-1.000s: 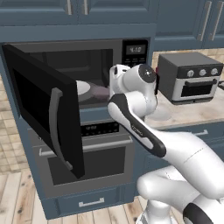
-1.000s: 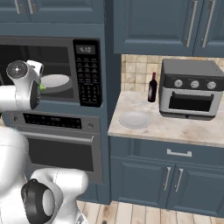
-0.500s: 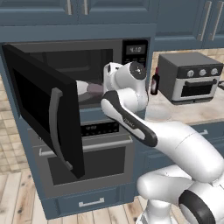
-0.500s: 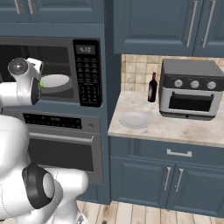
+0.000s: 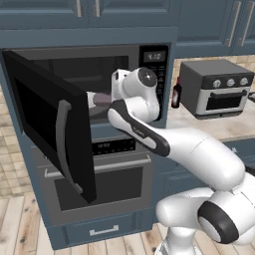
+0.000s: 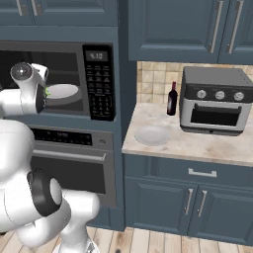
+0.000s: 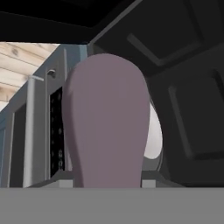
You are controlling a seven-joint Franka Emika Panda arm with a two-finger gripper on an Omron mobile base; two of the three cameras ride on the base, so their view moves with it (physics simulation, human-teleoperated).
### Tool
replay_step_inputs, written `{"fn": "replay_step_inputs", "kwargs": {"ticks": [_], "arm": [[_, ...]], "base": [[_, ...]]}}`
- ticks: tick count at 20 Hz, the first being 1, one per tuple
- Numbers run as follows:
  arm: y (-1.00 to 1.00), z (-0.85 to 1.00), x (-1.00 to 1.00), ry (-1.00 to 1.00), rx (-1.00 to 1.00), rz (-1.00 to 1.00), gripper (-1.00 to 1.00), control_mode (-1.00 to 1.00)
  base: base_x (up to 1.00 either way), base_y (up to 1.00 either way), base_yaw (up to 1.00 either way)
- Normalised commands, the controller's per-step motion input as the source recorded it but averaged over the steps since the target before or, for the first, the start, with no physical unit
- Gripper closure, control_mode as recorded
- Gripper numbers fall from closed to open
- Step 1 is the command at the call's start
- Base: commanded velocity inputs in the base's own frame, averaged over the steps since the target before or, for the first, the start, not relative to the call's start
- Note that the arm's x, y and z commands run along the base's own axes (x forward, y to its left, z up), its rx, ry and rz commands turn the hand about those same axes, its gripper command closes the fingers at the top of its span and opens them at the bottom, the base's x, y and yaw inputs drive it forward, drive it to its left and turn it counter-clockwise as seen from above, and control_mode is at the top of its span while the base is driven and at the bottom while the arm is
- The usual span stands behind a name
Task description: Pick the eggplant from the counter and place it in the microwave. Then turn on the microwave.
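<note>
The dark purple eggplant looms large in the hand view, and my gripper is shut on it. The fingertips show on either side of it. The hand reaches into the cavity of the black microwave, whose door hangs open to the left. The eggplant is held just above the white plate inside, whose edge also shows behind the eggplant as a pale rim. A green bit of stem cap peeks out beside my wrist. The beige counter lies to the right of the microwave.
On the counter stand a grey toaster oven, a dark red bottle and a white plate. A steel wall oven sits under the microwave. The open microwave door juts far out on the left.
My hand has carried the eggplant leftward and deeper into the microwave cavity, from in front of the keypad to over the plate inside. Nothing else has moved.
</note>
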Motion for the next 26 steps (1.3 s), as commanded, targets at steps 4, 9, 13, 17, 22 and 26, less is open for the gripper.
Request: {"fn": "replay_step_inputs", "kwargs": {"ticks": [4, 9, 13, 17, 22, 26], "arm": [[0.1, 0.0, 0.3, 0.04, 0.0, 0.0, 1.0, -1.0], [0.06, 0.0, 0.22, 0.04, 0.0, 0.0, 1.0, -1.0], [0.07, 0.0, 0.2, 0.03, -0.01, 0.0, 1.0, -1.0], [0.09, -0.02, 0.19, 0.02, -0.02, 0.0, 1.0, -1.0], [0.09, -0.1, 0.16, 0.0, -0.02, 0.0, 1.0, -1.0], [0.09, -0.11, 0.14, 0.0, -0.02, 0.0, 1.0, -1.0]], "base": [[0.0, 0.0, 0.0], [0.0, 0.0, 0.0], [0.0, 0.0, 0.0], [0.0, 0.0, 0.0], [0.0, 0.0, 0.0], [0.0, 0.0, 0.0]]}}
